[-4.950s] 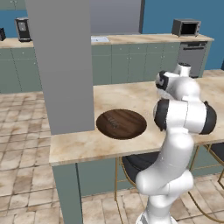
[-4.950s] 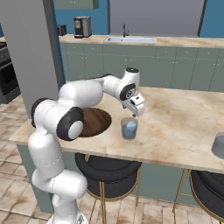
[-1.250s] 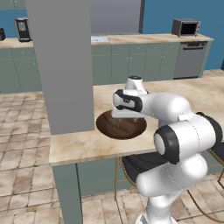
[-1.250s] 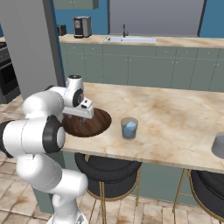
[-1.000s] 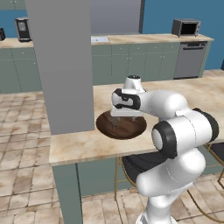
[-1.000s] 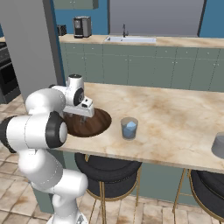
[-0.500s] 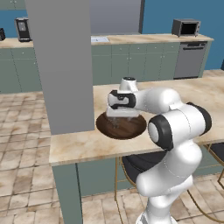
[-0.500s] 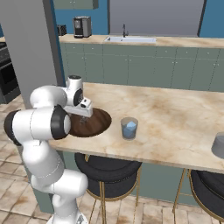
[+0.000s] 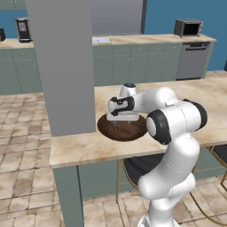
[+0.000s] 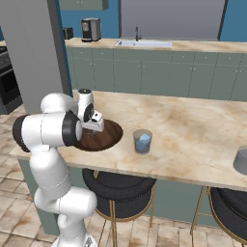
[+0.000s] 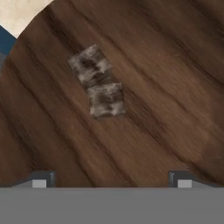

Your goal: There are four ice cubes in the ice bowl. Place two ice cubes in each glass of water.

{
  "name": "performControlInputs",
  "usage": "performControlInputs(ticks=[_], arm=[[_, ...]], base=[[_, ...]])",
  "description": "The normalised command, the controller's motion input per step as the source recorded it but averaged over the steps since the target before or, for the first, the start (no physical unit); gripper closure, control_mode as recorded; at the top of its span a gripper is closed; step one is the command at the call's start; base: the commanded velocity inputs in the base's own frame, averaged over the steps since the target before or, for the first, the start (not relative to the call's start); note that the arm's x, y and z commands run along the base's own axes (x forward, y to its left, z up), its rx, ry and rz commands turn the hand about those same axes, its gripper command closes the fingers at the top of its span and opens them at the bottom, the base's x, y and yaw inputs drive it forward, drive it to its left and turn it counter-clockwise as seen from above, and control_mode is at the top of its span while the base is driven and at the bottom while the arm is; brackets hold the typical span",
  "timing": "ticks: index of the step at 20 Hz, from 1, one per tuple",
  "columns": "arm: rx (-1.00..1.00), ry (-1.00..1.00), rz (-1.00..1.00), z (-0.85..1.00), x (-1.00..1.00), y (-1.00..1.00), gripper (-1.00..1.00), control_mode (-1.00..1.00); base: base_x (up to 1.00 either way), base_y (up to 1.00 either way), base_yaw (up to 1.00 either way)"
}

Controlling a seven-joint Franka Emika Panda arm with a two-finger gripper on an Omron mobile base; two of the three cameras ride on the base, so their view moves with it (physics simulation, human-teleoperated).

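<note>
Two ice cubes (image 11: 99,83) touching in one ice bowl (image 11: 166,87), beneath the empty, spread hand (image 11: 109,178); one glass of water (image 10: 142,141).

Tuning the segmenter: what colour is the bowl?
Dark brown bowl with streaky wood grain; hand view shows it best.

The worktop (image 10: 193,130) is a beige marbled slab over grey-green cabinet fronts. Near its left end, by a grey pillar (image 9: 62,66), sits the wooden bowl (image 10: 108,136), wide, shallow and dark brown. Just to the bowl's right, apart from it, a glass of water (image 10: 142,141) stands upright. At the far right edge of the right base view, part of a grey object (image 10: 240,160) rests on the worktop.
</note>
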Motion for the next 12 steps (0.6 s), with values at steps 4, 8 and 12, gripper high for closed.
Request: performControlInputs(ticks=[4,8,12], arm=[[0.00,-0.07,0.00,-0.11,0.11,0.00,-1.00,-1.00],[0.00,-0.04,0.00,-0.09,0.09,0.00,-1.00,-1.00],[0.00,-0.01,0.00,-0.18,0.08,0.00,-1.00,-1.00]], base=[[0.00,0.00,0.00],[0.00,0.00,0.00],[0.00,0.00,0.00]])
